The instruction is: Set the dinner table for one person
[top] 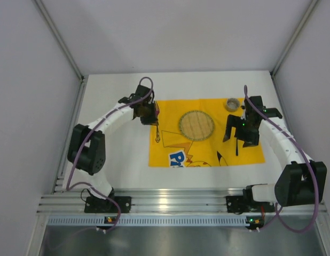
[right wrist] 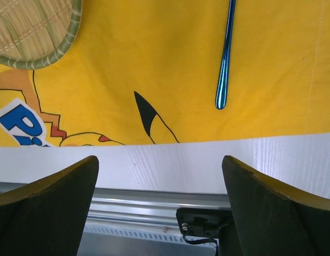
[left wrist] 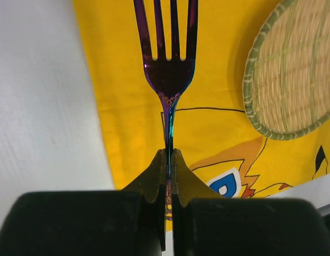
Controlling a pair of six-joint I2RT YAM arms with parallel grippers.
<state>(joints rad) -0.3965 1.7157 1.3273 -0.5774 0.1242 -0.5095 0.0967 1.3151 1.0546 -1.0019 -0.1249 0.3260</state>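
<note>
While you are looking down from the overhead view, the ribbed aluminium rail (top: 170,205) is running along the bottom of the frame. Above it the dinner table (top: 117,160) is spreading white, filling the middle of the picture up to the back wall. A yellow placemat (top: 245,152) with a cartoon print is lying on it, slightly right of centre.

Your right gripper (right wrist: 159,160) is hanging over the placemat's near edge with its jaws spread wide, holding nothing. A slim blue utensil handle (right wrist: 225,58) is lying on the cloth at the upper right of its wrist view.

Your left gripper (left wrist: 169,170) is clamping an iridescent purple fork (left wrist: 167,69) by the handle — tines pointing toward the top of that frame, over the placemat's left edge.

Further up, a round woven disc (top: 196,125) is sitting on the cloth — and a small round bowl (top: 232,103) is resting at the cloth's top edge, right of centre.
</note>
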